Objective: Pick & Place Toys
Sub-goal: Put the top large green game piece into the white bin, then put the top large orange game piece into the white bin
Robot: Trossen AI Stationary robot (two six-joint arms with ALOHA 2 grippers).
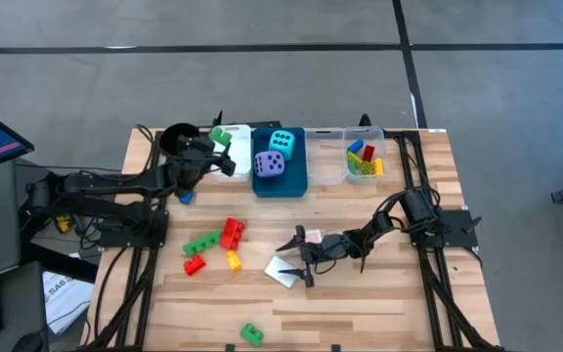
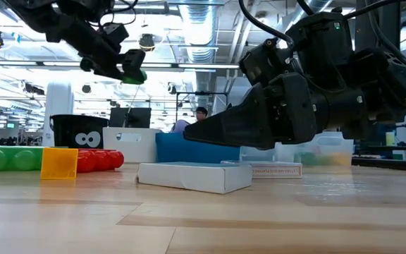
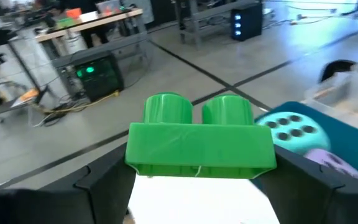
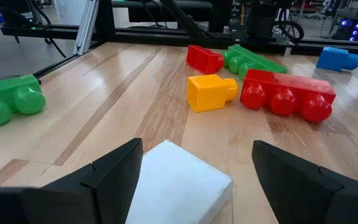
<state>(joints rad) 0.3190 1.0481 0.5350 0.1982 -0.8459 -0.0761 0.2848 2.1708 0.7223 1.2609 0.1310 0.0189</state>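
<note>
My left gripper (image 1: 219,143) is shut on a green two-stud brick (image 3: 201,146) and holds it over the white bin (image 1: 233,156) at the back of the table. My right gripper (image 1: 299,260) stands open low over a white box (image 4: 174,186), one finger on each side of the box's corner; I see no touch. The cyan die (image 1: 282,143) and purple die (image 1: 269,164) lie in the blue bin (image 1: 280,186). Red (image 1: 231,233), green (image 1: 200,244) and yellow (image 1: 233,260) bricks lie loose on the wood. My left gripper pinches the green brick by its two short ends (image 3: 134,155) between its two fingers. The fingers (image 3: 104,183) reach out nearly level from the table's left side. The brick sits level with its studs up, lifted clear above the white bin.
A black cup (image 1: 177,137) stands left of the white bin. A clear bin (image 1: 365,161) with several bricks sits right of the blue one. A blue brick (image 1: 185,198) lies under the left arm, and a green brick (image 1: 251,333) lies near the front edge.
</note>
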